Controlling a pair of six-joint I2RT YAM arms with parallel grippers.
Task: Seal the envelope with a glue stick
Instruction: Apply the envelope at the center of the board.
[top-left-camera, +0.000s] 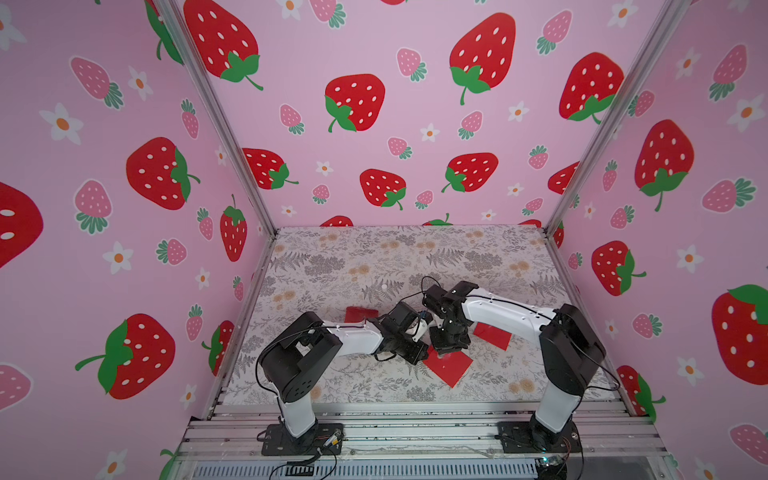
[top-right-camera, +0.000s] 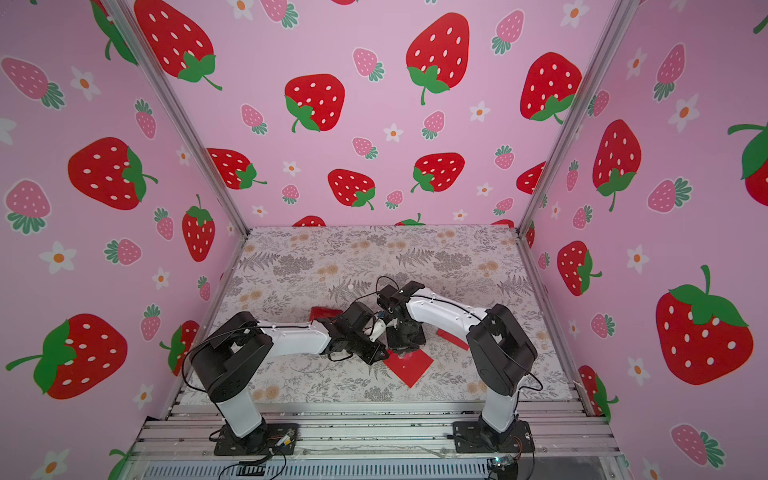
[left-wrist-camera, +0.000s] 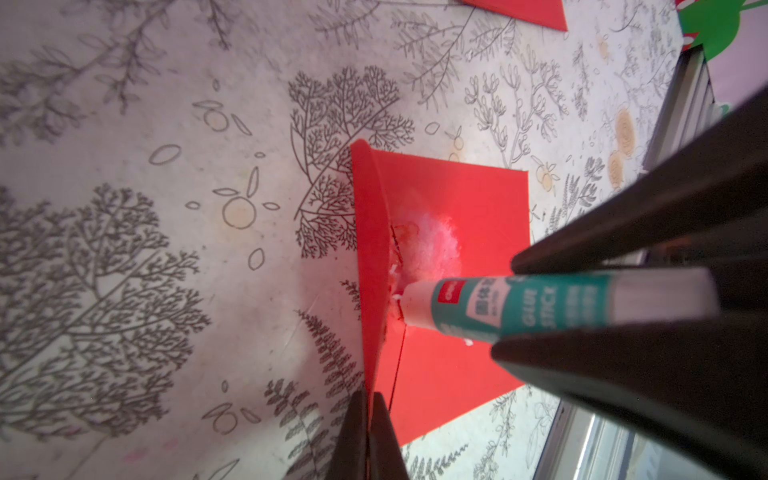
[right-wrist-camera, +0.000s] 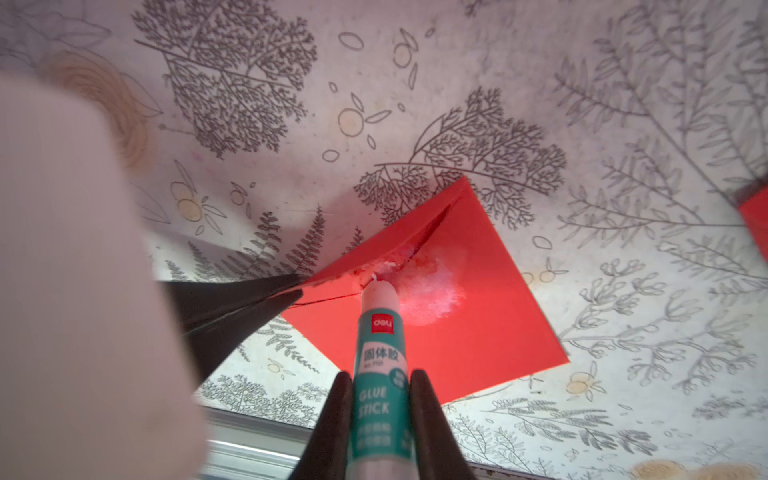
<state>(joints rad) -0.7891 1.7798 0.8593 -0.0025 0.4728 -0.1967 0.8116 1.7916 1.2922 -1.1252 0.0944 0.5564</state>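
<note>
Looking from the right wrist, you have the right gripper (right-wrist-camera: 381, 374) clamped on the glue stick (right-wrist-camera: 376, 332). Its two black fingers (right-wrist-camera: 424, 415) squeeze the teal label from either side, and the white uncapped end points away from the wrist toward the envelope (right-wrist-camera: 478, 332). That red envelope lies on the floral table cover (right-wrist-camera: 623, 124), and in both top views it sits turned like a diamond.

Your left gripper (left-wrist-camera: 368, 397) has its fingers pressed together on the edge of the flap (left-wrist-camera: 368, 249). They pinch the thin paper so the flap stands lifted off the envelope's body.

The stick's tip sits at the seam beneath that raised flap, at the rim of a whitish glue smear (right-wrist-camera: 432, 299) on the red paper. It seems to touch the paper, though the strings of glue there blur the contact.

In a top view your left arm (top-left-camera: 357, 338) and right arm (top-left-camera: 498, 311) reach in from opposite sides. Their wrists crowd together over the envelope, near the front middle of the table.

A second red envelope (top-left-camera: 492, 336) lies partly under the right arm, near the worked one but apart from it. A third red envelope (top-left-camera: 359, 313) shows behind the left forearm, farther off.
</note>
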